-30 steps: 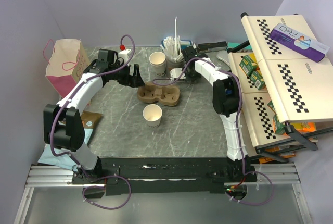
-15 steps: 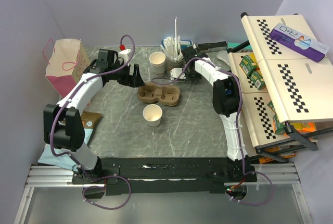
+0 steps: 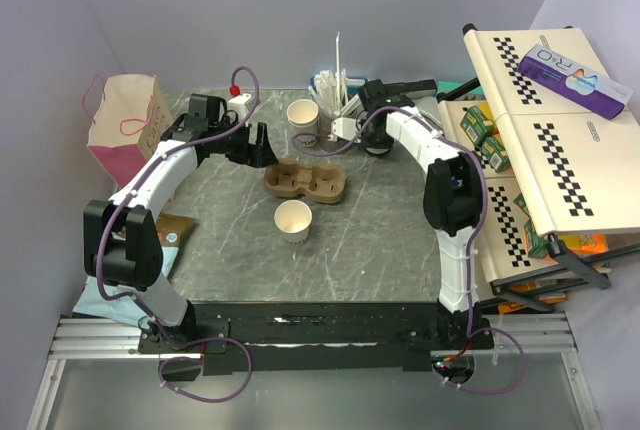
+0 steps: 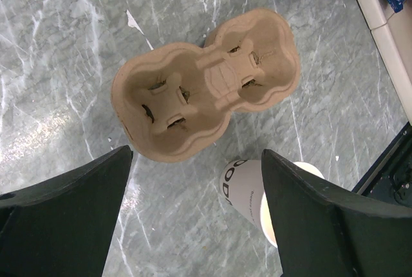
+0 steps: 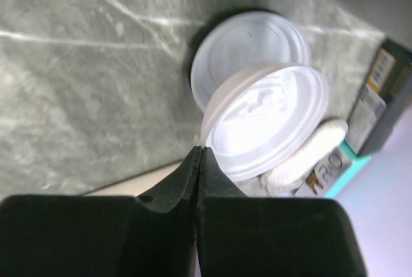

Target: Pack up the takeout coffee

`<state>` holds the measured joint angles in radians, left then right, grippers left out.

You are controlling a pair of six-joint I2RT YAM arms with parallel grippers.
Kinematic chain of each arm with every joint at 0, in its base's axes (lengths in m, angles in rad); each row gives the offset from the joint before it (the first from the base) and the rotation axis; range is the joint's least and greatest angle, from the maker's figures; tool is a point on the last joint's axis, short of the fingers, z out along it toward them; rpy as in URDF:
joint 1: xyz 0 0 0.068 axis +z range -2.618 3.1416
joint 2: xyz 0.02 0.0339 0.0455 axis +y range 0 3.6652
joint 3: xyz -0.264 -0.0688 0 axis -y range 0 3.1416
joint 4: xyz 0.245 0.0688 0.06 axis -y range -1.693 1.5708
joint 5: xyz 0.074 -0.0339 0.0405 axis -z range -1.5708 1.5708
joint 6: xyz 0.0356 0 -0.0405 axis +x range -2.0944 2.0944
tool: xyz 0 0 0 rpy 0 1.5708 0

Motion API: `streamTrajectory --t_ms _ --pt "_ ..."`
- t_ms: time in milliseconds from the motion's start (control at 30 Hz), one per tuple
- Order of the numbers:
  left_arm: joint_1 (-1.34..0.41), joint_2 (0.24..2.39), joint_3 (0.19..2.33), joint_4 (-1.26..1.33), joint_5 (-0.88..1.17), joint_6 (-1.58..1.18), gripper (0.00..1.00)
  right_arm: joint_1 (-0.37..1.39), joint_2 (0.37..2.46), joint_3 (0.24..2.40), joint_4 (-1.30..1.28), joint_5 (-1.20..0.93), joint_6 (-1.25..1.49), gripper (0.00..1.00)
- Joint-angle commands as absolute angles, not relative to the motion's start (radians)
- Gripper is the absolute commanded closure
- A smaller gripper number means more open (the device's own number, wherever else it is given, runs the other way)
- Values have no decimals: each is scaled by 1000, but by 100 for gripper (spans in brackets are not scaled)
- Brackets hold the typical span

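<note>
Two off-white paper cups stand on the marble table, one at the back [image 3: 302,120] and one in front [image 3: 293,220] of the brown two-cup tray [image 3: 307,182]. My right gripper [image 5: 201,152] is shut on the rim of a round white plastic lid [image 5: 267,119], held tilted above a second lid [image 5: 248,42] lying on the table. In the top view this gripper [image 3: 345,130] is just right of the back cup. My left gripper [image 4: 196,225] hangs open and empty above the table, with the tray [image 4: 206,90] ahead of it and the front cup [image 4: 244,190] below near its right finger.
A grey cup of straws and stirrers [image 3: 335,98] stands behind the right gripper. A pink paper bag [image 3: 125,122] sits at the back left. A checkered rack with boxes [image 3: 545,140] lines the right side.
The right gripper has shut on the lid's rim and lifted it, the arm swinging back and up. The left arm has not moved.
</note>
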<state>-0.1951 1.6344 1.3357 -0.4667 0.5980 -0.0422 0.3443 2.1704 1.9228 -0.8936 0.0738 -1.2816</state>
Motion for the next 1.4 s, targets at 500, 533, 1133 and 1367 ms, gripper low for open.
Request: streamTrajectory --t_ms 500,533,1133,1367 --pt "-239 1370 1226 -377 742 176 13 367 1737 1954 -1256 -538 -813 100" --pt "-253 1318 1207 -371 738 240 13 367 1726 1962 -1275 -631 -766 100" --pt "-741 1158 1198 -405 468 940 12 525 1687 1986 -1365 -887 -669 100" --pt "-784 1187 1226 -417 425 1017 17 563 1684 1997 -1370 -859 -689 100"
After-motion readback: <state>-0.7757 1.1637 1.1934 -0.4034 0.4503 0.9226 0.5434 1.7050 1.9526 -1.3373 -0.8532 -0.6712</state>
